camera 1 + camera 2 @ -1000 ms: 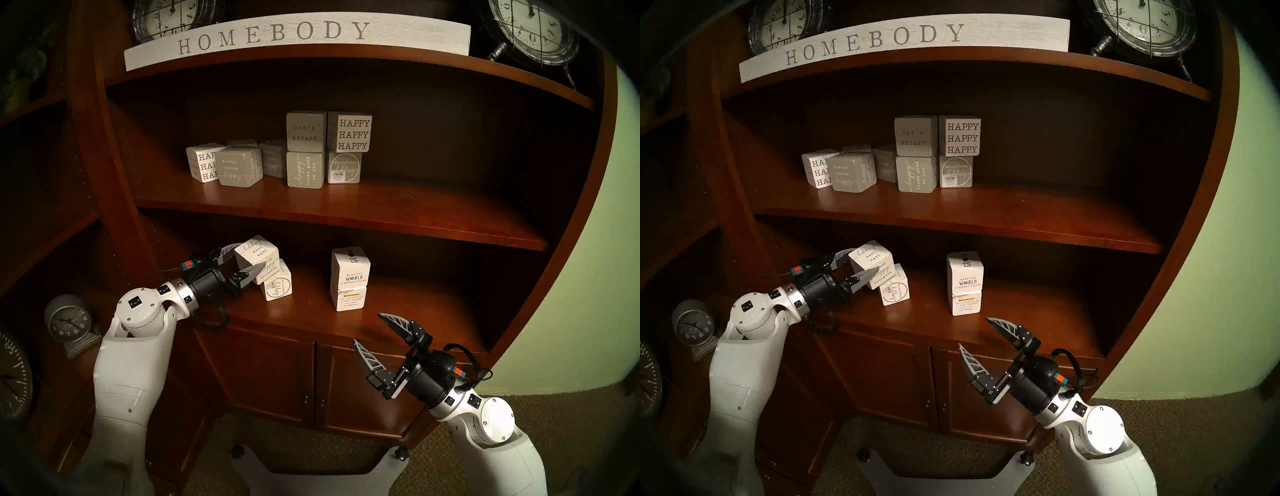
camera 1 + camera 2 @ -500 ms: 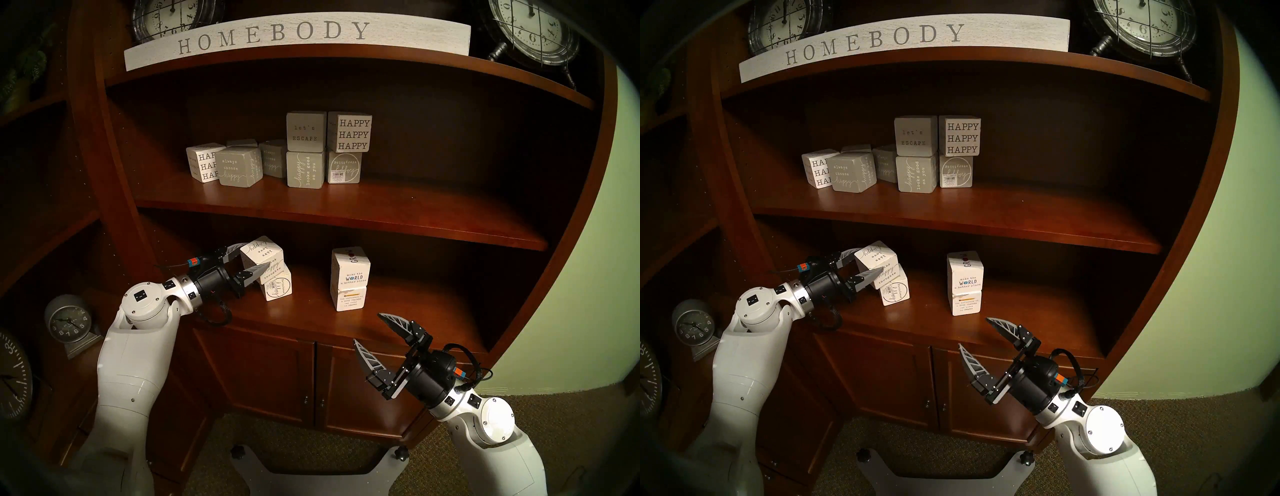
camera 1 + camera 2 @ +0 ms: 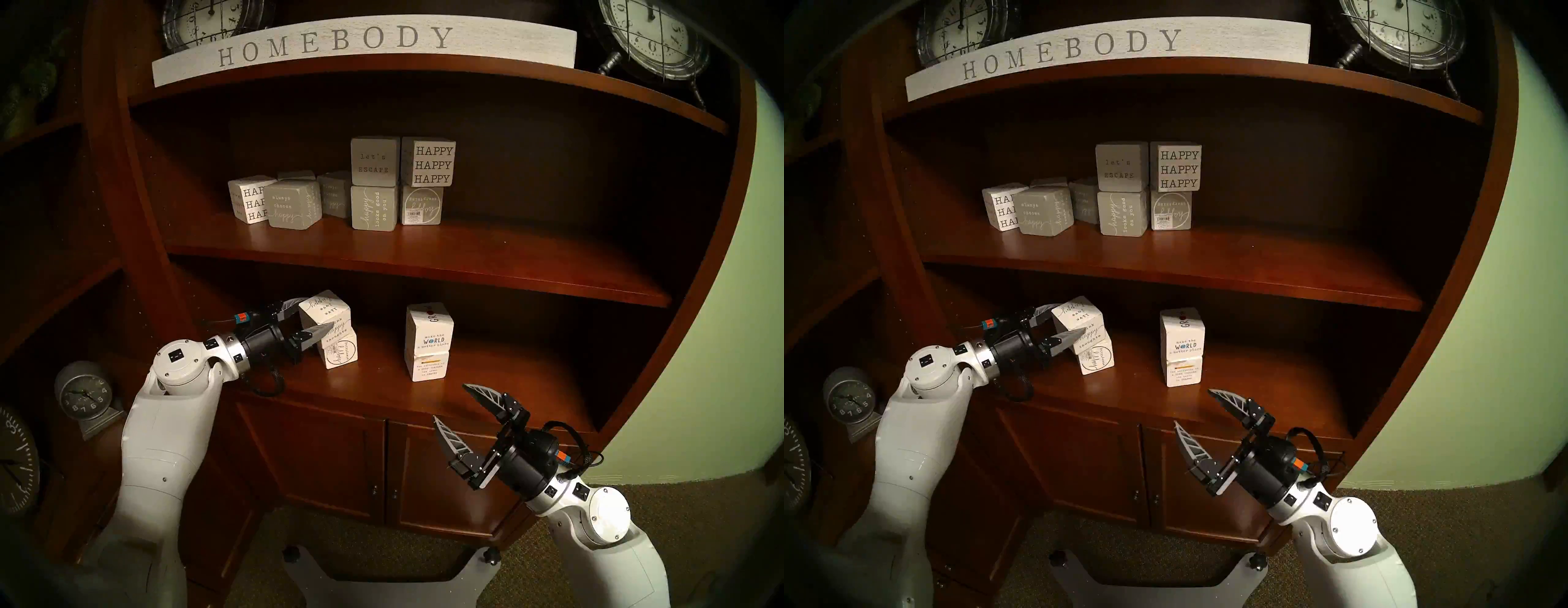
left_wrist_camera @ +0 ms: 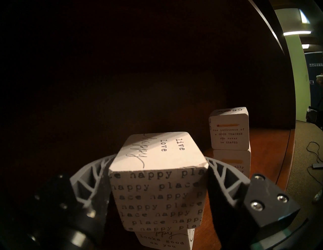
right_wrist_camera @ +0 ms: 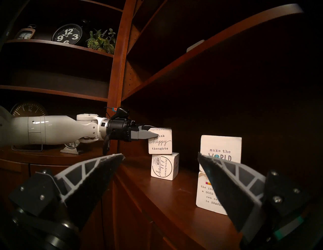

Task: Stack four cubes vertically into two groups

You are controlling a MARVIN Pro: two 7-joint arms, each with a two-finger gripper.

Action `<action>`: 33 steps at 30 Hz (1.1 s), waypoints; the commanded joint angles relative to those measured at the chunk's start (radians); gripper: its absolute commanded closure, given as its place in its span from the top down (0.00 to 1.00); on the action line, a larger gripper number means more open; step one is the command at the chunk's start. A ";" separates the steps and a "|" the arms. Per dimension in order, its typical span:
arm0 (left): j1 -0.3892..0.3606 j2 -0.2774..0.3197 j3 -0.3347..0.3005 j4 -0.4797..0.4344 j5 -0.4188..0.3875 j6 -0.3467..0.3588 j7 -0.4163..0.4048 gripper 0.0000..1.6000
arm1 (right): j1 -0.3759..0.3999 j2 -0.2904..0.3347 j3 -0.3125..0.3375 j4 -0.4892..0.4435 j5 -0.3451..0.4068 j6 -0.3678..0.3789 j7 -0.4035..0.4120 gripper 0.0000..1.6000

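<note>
Two white "happy" cubes are at the left of the lower shelf [image 3: 382, 395]. My left gripper [image 3: 316, 316] is shut on the upper happy cube [image 3: 329, 312] by its sides. That cube's underside meets the top of the lower happy cube [image 3: 341, 352], set a little to the left. The left wrist view shows the fingers [image 4: 215, 174] pressed on the held cube [image 4: 157, 192]. Two "GROW" cubes stand stacked to the right, upper GROW cube [image 3: 429, 327] on lower GROW cube [image 3: 429, 365]. My right gripper [image 3: 450, 403] is open and empty in front of that stack, off the shelf edge.
The shelf board above [image 3: 424, 267] hangs low over the cubes. It carries grey blocks [image 3: 373, 208] and "HAPPY HAPPY HAPPY" blocks [image 3: 430, 163]. A HOMEBODY sign [image 3: 339, 42] and clocks stand on top. Cabinet doors [image 3: 382, 467] are below. A small clock [image 3: 82, 395] stands at the left.
My left gripper has carried the upper happy cube to the right and levelled it over the lower happy cube. The right arm and the GROW stack have not moved.
</note>
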 commanded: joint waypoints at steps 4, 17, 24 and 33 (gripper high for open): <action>-0.074 -0.003 0.006 0.030 0.002 -0.017 0.000 0.00 | 0.004 -0.002 0.000 -0.017 0.001 0.002 -0.002 1.00; -0.085 -0.001 0.017 0.038 0.001 -0.011 -0.022 0.00 | 0.004 -0.004 0.001 -0.017 0.001 0.003 0.000 1.00; -0.088 0.003 0.018 0.053 0.008 -0.008 -0.023 0.00 | 0.004 -0.005 0.002 -0.018 0.000 0.004 0.000 1.00; -0.105 0.006 0.025 0.070 0.002 -0.011 -0.056 0.00 | 0.004 -0.006 0.002 -0.018 0.000 0.004 0.001 1.00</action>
